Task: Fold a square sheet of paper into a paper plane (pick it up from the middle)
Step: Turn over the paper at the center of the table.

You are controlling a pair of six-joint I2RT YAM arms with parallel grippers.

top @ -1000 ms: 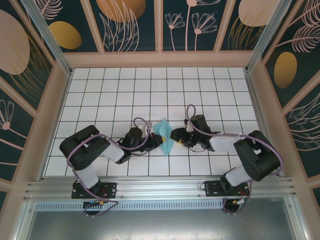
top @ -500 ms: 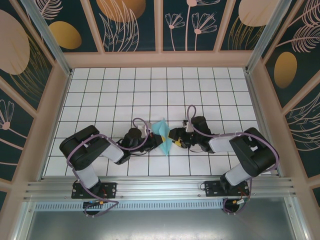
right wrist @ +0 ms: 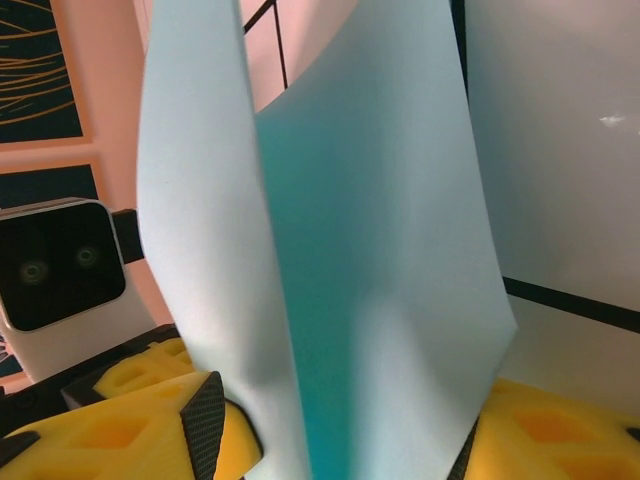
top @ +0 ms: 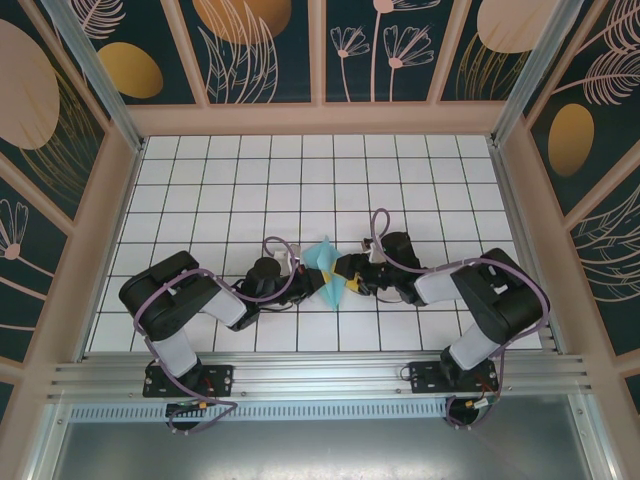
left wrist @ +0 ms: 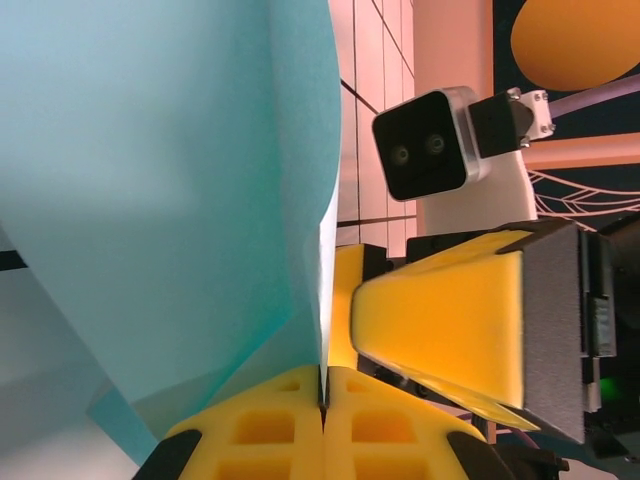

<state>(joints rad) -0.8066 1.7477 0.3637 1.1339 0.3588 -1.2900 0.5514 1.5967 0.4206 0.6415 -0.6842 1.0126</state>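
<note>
The square sheet of paper [top: 326, 268], light blue and folded into a pointed creased shape, stands on edge between the two arms near the table's front middle. My left gripper [top: 312, 281] is shut on its lower edge; in the left wrist view the yellow fingers [left wrist: 270, 430] pinch the paper [left wrist: 170, 200] at the crease. My right gripper [top: 348, 281] is open, and in the right wrist view the folded paper [right wrist: 380, 280] rises between its spread fingers [right wrist: 150, 420]. One right finger [left wrist: 440, 320] sits just beside the paper.
The white grid table [top: 300, 180] stretches behind the arms, with a wooden frame and patterned walls [top: 270, 50] around it. A metal rail [top: 320, 375] runs along the near edge. The right wrist camera [left wrist: 435, 150] faces the left gripper closely.
My right gripper has slid left, closing in until its open fingers straddle the paper. The left gripper keeps its pinch in nearly the same spot.
</note>
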